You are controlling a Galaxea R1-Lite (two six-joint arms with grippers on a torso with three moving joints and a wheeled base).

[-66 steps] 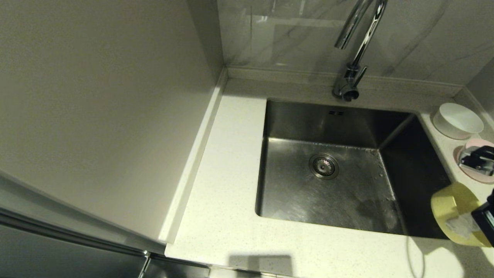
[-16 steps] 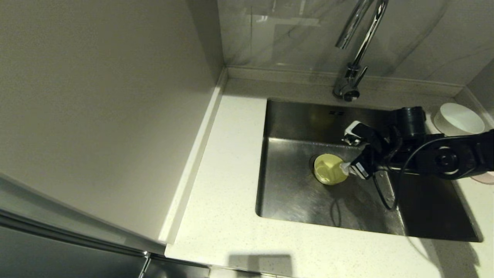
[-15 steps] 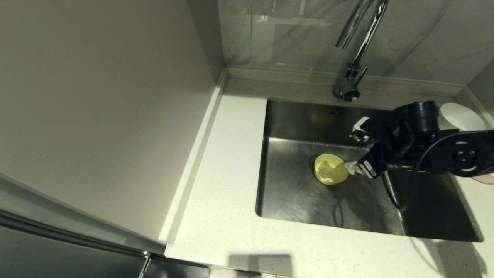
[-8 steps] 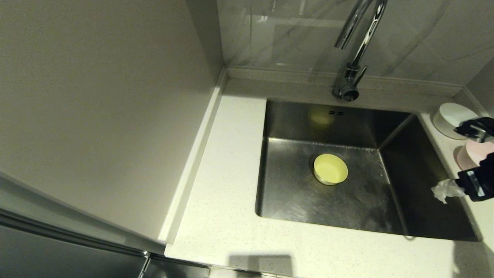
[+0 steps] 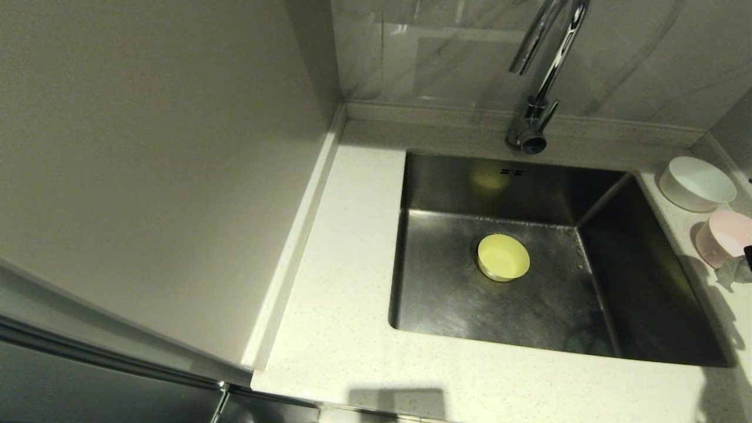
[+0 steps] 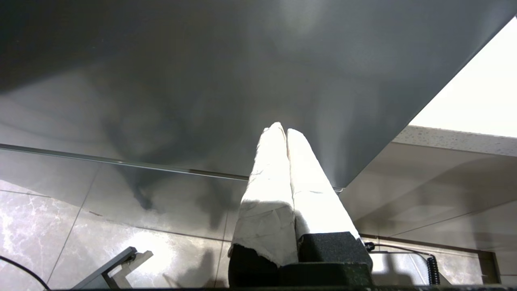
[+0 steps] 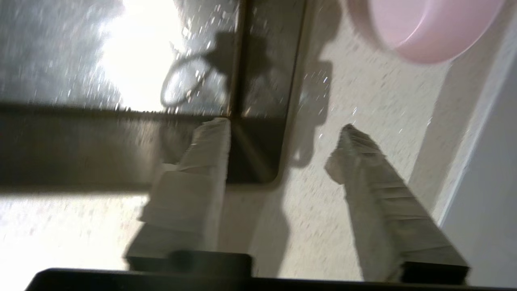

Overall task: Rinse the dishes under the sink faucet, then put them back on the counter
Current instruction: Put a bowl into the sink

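Observation:
The yellow-green bowl (image 5: 503, 257) stands upright over the drain on the floor of the sink (image 5: 446, 299), with nothing touching it. On the counter (image 5: 352, 247) right of the sink sit the white bowl (image 5: 697, 183) and the pink bowl (image 5: 724, 238). The faucet (image 5: 543, 76) arches over the sink's back edge, and no water shows. My right gripper (image 7: 282, 126) hovers open and empty over the counter by the sink's near right corner, short of the pink bowl (image 7: 428, 28). Only one wrapped fingertip (image 5: 737, 271) shows in the head view. My left gripper (image 6: 282, 131) is shut and empty.
A tall grey panel (image 5: 147, 176) walls off the counter's left side, and a tiled backsplash (image 5: 446, 53) rises behind the faucet. The left arm hangs parked below counter height, facing a dark cabinet front (image 6: 202, 81) and glossy floor tiles (image 6: 80, 242).
My right gripper let go of the yellow-green bowl on the sink floor, then pulled back out of the sink to the right, over the counter beside the pink bowl.

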